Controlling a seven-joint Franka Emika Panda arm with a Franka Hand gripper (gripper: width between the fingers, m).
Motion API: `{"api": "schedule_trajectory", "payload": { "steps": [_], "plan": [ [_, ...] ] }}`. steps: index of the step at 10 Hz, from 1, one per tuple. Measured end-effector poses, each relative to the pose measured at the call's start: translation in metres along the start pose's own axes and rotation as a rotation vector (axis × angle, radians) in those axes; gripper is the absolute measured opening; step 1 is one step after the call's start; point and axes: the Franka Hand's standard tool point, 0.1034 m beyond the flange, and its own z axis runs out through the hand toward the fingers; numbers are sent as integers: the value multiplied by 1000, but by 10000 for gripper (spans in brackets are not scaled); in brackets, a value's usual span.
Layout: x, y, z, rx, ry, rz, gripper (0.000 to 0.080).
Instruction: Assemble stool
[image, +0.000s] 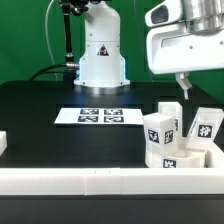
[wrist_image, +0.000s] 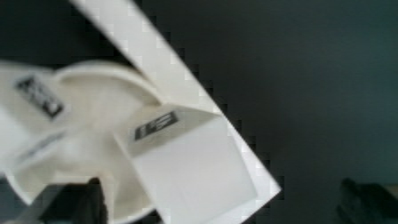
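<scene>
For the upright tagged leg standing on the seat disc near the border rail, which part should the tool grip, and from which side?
Probably from above. The upright leg stands on the seat disc with its top end free, while a second leg and the border rail crowd its lower part. Close the tool across two flat opposite faces near the top; the blocky shape gives parallel surfaces there.

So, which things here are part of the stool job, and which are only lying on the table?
Part of the job:
- legs, tagged white blocks near the rail
- seat, round white disc among the legs
- hand, above the parts

Only lying there:
- marker board, flat on the table
- rail, long white border
- table
</scene>
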Motion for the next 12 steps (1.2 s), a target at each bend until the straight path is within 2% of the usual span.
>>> {"api": "schedule_trajectory", "payload": {
  "steps": [1,4,7,9,11,12],
  "plan": [
    [-1,0,0,-26,2,-150,649],
    [-1,0,0,-71,-4,-480,649],
    [0,1,0,-73,-10,-664,649],
    [1,4,2,-127,-23,-1002,649],
    [3,-1,6,-188,-38,-1298,649],
    [3,-1,6,-190,-41,-1324,649]
  ]
}}
